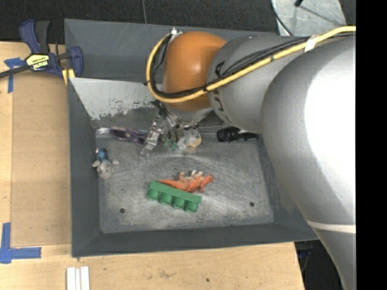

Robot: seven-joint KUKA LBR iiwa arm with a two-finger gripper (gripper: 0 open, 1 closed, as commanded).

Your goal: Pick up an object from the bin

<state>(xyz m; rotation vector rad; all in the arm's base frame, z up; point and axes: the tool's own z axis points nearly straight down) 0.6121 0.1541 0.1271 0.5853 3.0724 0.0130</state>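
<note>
Where the bin [84, 180] floor runs toward its near wall, a green ridged block [174, 197] lies flat, roughly mid-width. An orange claw-shaped toy [195, 182] lies touching the block's far side. Both are loose and well apart from the arm, so they look untouched. Farther back, by the left wall, stands a small blue and white figure [103, 164], alone.

At the far wall the gripper [161, 135] hangs low under the orange wrist cover [190, 71], pointing down at the floor, probably because the things nearest it lie flat and must be taken from above. Whether its jaws are apart or together I cannot tell, and nothing is seen between them. Just to its left lies a purple and clear piece [126, 135], and just to its right a small pale piece [192, 139]. Either could be the pick. A black cylinder [233, 135] lies farther right along the far wall.
</note>
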